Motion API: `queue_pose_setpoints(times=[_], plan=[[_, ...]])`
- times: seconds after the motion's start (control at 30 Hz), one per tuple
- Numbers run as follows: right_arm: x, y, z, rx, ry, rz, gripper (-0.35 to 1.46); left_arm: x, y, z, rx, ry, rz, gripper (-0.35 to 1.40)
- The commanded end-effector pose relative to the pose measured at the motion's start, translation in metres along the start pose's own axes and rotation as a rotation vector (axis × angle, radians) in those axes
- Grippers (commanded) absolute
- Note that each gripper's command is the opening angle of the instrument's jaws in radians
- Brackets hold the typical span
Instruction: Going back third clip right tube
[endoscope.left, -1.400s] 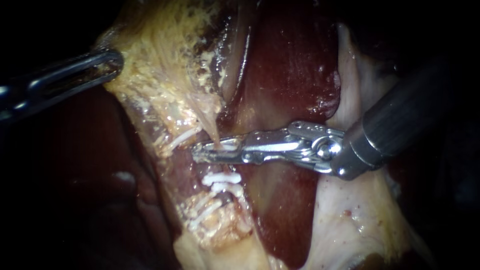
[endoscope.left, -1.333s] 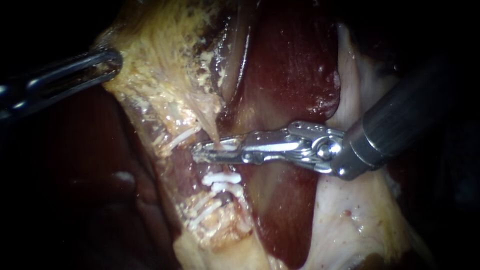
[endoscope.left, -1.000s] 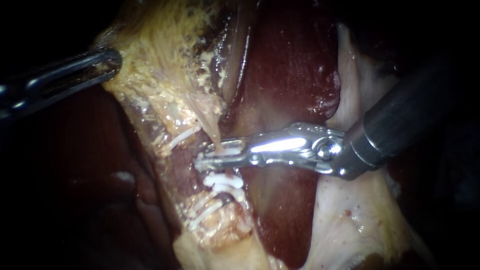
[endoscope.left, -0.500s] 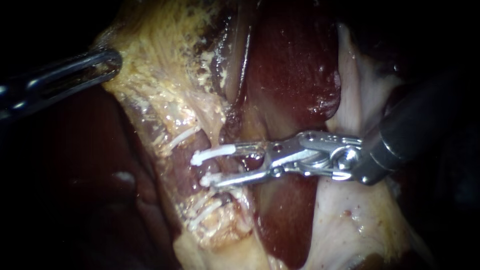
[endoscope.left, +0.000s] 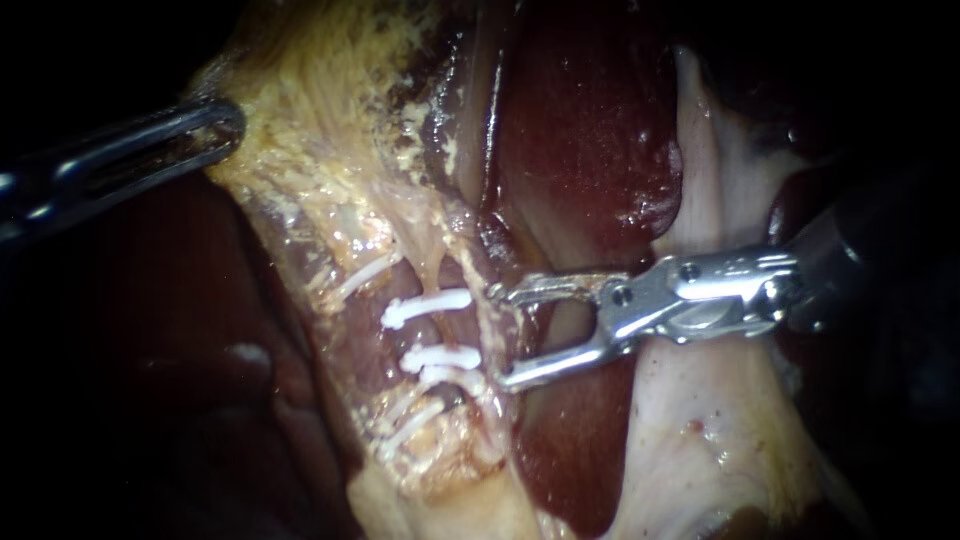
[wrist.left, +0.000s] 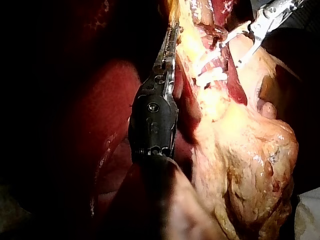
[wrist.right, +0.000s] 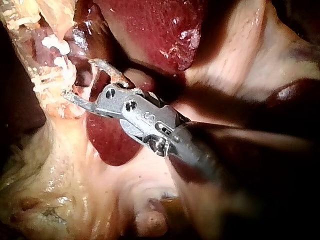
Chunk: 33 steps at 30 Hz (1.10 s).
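Observation:
The right tube (endoscope.left: 468, 330) runs down the middle of the endoscope view with three white clips across it: the top clip (endoscope.left: 426, 308) and two close together below it (endoscope.left: 441, 359). My right instrument (endoscope.left: 500, 336) lies just right of the tube, its jaws open and empty, with its tips near the tube's edge. In the right wrist view the same open jaws (wrist.right: 80, 79) stand beside the clipped tube (wrist.right: 56, 46). My left instrument (endoscope.left: 212, 130) stays at the upper left, shut on the edge of the yellowish fatty tissue (endoscope.left: 310, 110). In the left wrist view (wrist.left: 169, 47) it lies along that tissue.
Dark red liver (endoscope.left: 590, 120) lies behind and right of the tube. Pale membrane (endoscope.left: 700, 420) spreads under the right instrument's shaft. Fainter white clips (endoscope.left: 358, 277) sit on the tissue left of the right tube. Left of the tissue the view is dark.
The right instrument's jaws, which were closed around the tube, have opened and drawn back to the right. A white clip now stays on the tube. The left instrument has not moved.

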Motion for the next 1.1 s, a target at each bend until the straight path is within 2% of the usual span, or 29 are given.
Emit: queue_pose_setpoints(times=[0.03,0.13,0.3,0.53,0.67,0.87,1.1], plan=[[0.0005,0.0000,-0.0006,-0.001,0.007,-0.006,0.60,0.0000,0.0000,0.0000,0.000,0.000,0.000,-0.35],[0.0020,0.0000,-0.0023,-0.001,0.034,-0.031,0.60,0.0004,-0.0002,0.0002,-0.003,-0.002,0.001,-0.35],[0.0037,-0.0003,-0.0037,-0.009,0.035,-0.063,0.60,0.0021,-0.0007,0.0015,0.003,-0.008,0.007,-0.35],[0.0036,-0.0004,-0.0037,-0.008,0.035,-0.070,0.60,0.0063,-0.0006,0.0057,0.014,0.042,0.010,-0.35],[0.0036,-0.0005,-0.0038,-0.007,0.035,-0.070,0.60,0.0081,-0.0007,0.0083,0.018,0.064,0.018,-0.35],[0.0036,-0.0007,-0.0040,-0.006,0.035,-0.071,0.60,0.0092,-0.0014,0.0112,0.029,0.080,0.021,-0.35],[0.0037,-0.0008,-0.0041,-0.005,0.035,-0.077,0.60,0.0093,-0.0021,0.0121,0.037,0.082,0.021,-0.35]])
